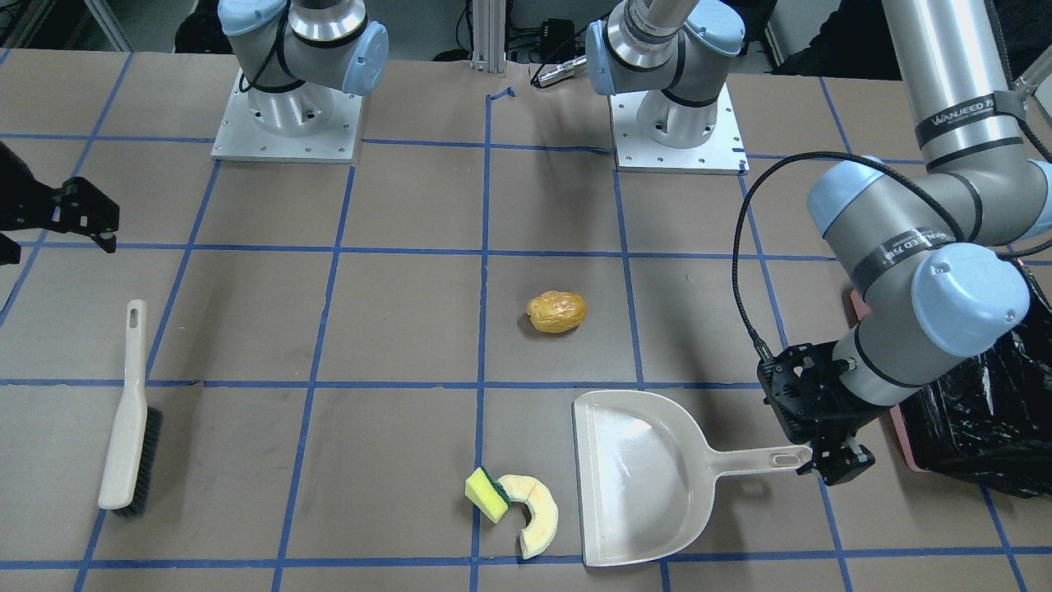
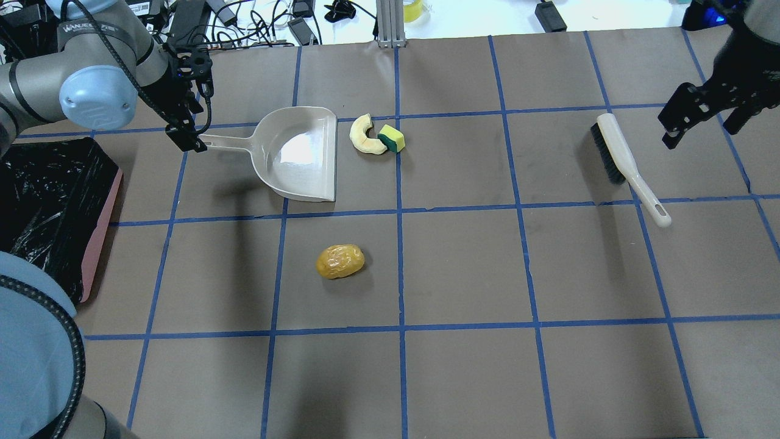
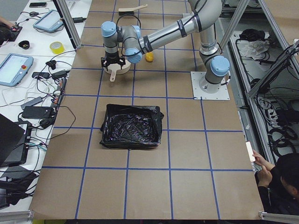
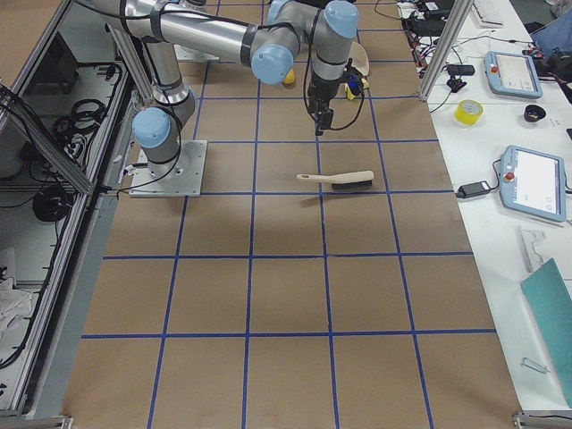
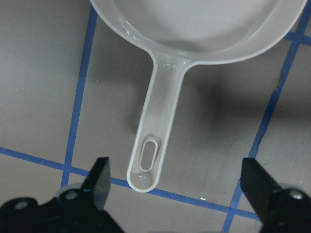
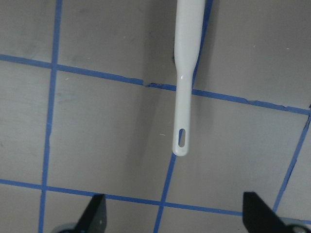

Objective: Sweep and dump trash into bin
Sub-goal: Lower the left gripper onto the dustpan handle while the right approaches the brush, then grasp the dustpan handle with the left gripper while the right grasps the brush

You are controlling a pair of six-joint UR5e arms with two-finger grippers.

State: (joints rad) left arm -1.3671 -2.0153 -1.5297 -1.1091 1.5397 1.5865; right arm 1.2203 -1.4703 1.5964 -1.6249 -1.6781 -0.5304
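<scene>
Eyes on the trash first, from the overhead view: the golden-brown potato-like lump (image 2: 340, 261) sits alone near the middle of the table (image 2: 463, 378). Up at its 12 o'clock, the yellow-and-green sponge (image 2: 392, 139) touches the pale squash slice (image 2: 364, 135). That pair lies just beside the open mouth of the beige dustpan (image 2: 301, 152), which faces 3 o'clock. The bin (image 2: 102, 235), pink with a black bag, waits at the lump's 9 o'clock on the table.

Now the left gripper (image 5: 177, 177): wide open, holding nothing, and hanging over the very tip of the dustpan handle, fingers on either side. The right gripper (image 6: 177, 213) is just as open and empty, poised beyond the handle end of the brush (image 2: 627, 161), with clear table between.

So this reads as tool pick-up, with no sweeping yet. For a good grab on the left, the handle tip sits nearer one finger than the other, so I'd centre it first. I'd also move up the handle, past the hanging slot, for a firmer hold. Come straight down and close gently, so the pan doesn't swivel into the slice and its lip stays flat. On the right, it's the same recipe: line up over the slim brush handle, then descend.
</scene>
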